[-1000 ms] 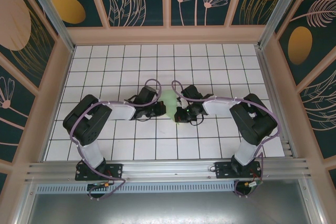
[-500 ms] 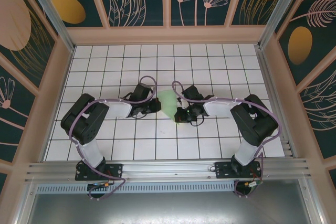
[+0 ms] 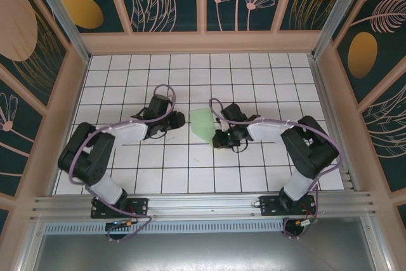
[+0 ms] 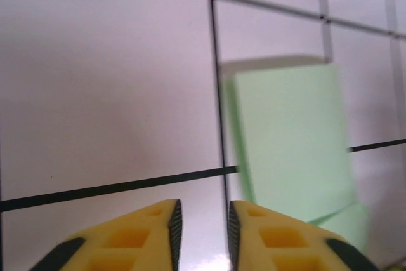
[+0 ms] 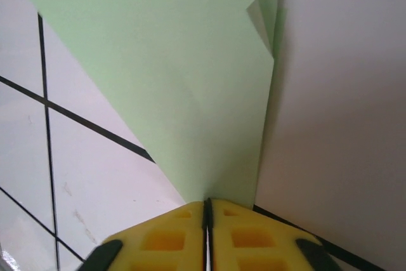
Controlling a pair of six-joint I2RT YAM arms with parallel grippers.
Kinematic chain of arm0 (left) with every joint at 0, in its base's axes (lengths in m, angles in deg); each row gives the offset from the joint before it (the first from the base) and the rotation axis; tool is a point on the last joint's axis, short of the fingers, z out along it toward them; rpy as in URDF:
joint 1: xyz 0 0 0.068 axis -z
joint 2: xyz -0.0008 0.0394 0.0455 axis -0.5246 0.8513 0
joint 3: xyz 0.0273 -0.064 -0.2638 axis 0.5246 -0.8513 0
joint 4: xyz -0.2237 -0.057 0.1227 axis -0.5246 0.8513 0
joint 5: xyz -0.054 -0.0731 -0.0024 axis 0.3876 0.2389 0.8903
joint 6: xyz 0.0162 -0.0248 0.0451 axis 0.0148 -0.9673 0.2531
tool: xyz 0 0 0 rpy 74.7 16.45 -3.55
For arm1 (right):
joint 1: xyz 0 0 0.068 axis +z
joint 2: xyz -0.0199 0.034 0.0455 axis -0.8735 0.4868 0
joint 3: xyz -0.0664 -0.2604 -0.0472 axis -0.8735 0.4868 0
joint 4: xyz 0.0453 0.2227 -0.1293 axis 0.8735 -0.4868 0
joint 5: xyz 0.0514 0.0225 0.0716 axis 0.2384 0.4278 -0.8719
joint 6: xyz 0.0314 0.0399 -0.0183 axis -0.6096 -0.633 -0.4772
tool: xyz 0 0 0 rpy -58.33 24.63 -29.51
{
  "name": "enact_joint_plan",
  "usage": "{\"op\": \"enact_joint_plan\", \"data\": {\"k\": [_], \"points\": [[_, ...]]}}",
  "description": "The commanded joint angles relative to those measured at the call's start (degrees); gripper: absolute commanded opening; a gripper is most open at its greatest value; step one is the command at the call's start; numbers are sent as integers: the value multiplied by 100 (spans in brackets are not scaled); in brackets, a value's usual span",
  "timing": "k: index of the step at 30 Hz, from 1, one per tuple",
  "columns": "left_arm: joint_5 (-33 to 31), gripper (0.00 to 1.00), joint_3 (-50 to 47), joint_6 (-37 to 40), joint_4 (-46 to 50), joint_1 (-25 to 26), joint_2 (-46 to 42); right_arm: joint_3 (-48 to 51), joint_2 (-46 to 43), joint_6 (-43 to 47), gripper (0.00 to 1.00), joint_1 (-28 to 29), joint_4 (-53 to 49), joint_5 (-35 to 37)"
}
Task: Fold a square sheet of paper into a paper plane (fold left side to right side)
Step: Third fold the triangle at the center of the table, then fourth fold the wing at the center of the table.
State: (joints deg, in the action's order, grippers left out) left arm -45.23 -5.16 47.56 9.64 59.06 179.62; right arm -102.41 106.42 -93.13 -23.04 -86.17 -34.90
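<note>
The pale green sheet of paper (image 3: 202,124) lies on the tiled floor between the arms, folded over into a shape that narrows to a point at its near end. In the right wrist view that narrow end of the paper (image 5: 190,93) runs straight into the seam of my right gripper (image 5: 207,211), whose jaws are pressed together on the tip. From above, the right gripper (image 3: 216,139) sits at the paper's near point. My left gripper (image 4: 200,220) is open with only bare tile between its pads, and the paper (image 4: 292,138) lies ahead to its right. The left gripper (image 3: 177,122) stands just left of the sheet.
The white tiled floor (image 3: 190,176) has black grid lines and is ringed by dark patterned walls (image 3: 203,42). An aluminium rail (image 3: 203,206) runs along the near edge, where both arm bases are mounted.
The left gripper has opened, let go of the paper and drawn back to the left, its arm swinging outward. The right gripper has stayed at the paper's tip.
</note>
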Motion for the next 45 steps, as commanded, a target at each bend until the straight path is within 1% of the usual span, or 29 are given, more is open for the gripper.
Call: {"op": "enact_joint_plan", "data": {"k": [1,4,6,8,10,12,17,22,25,28,31,35,38,45], "points": [[151,36,-195,-144,19,20,-563,-224,-480,210,27,-88,-182,380],[617,39,-476,-459,-279,13,-797,-329,-833,404,38,-246,-153,681],[1064,41,-669,-727,-627,30,-793,-312,-1003,543,49,-426,-66,837],[1298,41,-807,-916,-914,85,-714,-313,-1012,657,56,-575,29,856],[1354,42,-883,-1048,-1064,173,-615,-329,-928,790,61,-597,166,800],[1411,44,-935,-1157,-1230,266,-462,-321,-768,893,62,-588,369,605],[1416,48,-973,-1398,-1582,452,-144,-355,-354,1038,62,-425,626,493],[1385,50,-938,-1492,-1705,562,100,-514,1,1080,62,-324,629,706],[1330,51,-940,-1506,-1705,584,148,-631,171,1073,58,-319,619,794],[1316,53,-940,-1509,-1688,597,175,-724,274,1096,51,-320,508,971],[1308,54,-949,-1509,-1687,602,191,-735,244,1109,46,-342,416,1182],[1327,55,-922,-1533,-1737,628,261,-699,118,1109,40,-359,395,1183],[1367,55,-883,-1555,-1800,653,337,-688,77,1122,37,-356,368,1200],[1448,55,-745,-1624,-2003,677,538,-659,83,1100,35,-360,346,1155]]}}
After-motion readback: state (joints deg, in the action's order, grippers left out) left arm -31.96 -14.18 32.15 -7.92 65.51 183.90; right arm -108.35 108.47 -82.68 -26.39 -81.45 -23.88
